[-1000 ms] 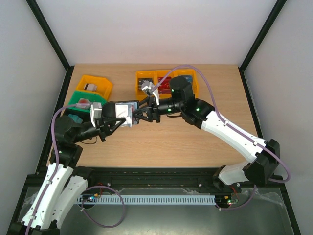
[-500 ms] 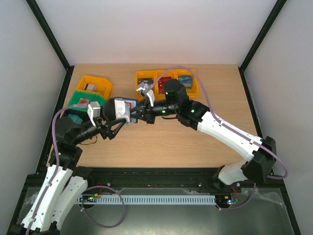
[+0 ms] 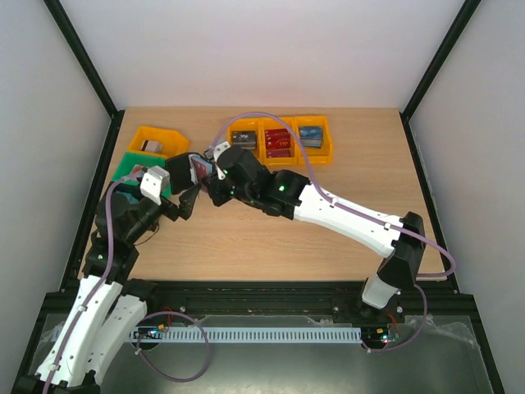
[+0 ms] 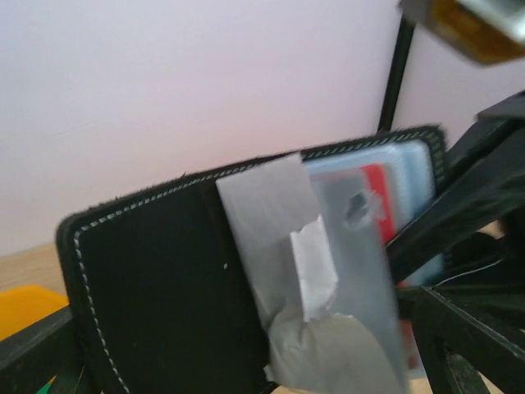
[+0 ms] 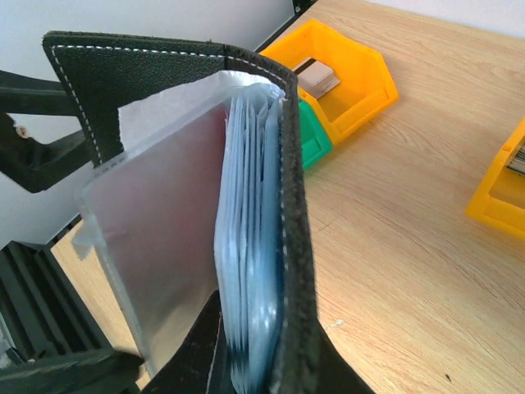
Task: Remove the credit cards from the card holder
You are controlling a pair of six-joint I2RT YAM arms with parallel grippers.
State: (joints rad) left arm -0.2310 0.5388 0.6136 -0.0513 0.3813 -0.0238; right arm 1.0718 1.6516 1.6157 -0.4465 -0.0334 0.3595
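1. Above the left half of the wooden table (image 3: 369, 164), off its surface: the black card holder (image 3: 195, 170) hangs open between the two arms
2. Left gripper (image 3: 182, 190): fingers open near the stitched black cover (image 4: 156, 279), not holding it
3. Right gripper (image 3: 215, 182): pinching the lower edge of the other cover together with the stack of clear sleeves (image 5: 250, 246); a dark finger sits on each side of that edge
4. Red card (image 4: 383, 193) shows through a clear pocket inside the card holder, tucked in near the far cover. Other sleeves look bluish; their contents are unclear
5. Strip of grey tape (image 4: 271, 213), torn at the lower end, lies across the inner face beside the fold
6. Yellow bin (image 3: 160, 141) and green bin (image 3: 131, 167) sit at the left edge, just behind the left gripper
7. Row of three orange bins (image 3: 279, 125) at the far centre, well apart from the card holder, with grey, red and blue items inside, one colour in each
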